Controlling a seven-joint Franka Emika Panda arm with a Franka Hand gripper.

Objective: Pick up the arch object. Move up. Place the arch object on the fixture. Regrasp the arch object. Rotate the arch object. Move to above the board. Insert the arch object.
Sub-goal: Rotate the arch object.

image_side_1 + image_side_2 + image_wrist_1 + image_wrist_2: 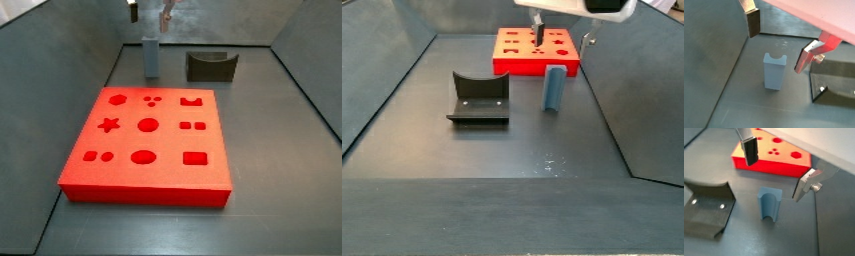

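Observation:
The arch object (773, 72) is a small grey-blue block standing upright on the grey floor, its notched end up. It also shows in a wrist view (769, 204) and in both side views (151, 57) (555, 87). My gripper (778, 50) (775, 178) hangs above it, open and empty, with one finger on either side and apart from the block; it shows in both side views (150, 15) (564, 37). The fixture (211, 66) (478, 97) (707, 208) (834, 85) stands on the floor beside the block. The red board (150, 140) (537, 50) (771, 155) lies flat close by.
Sloped grey walls (80, 45) (389, 80) enclose the floor on all sides. The arch object stands between the board's edge and the back wall in a side view, near a side wall (616, 90).

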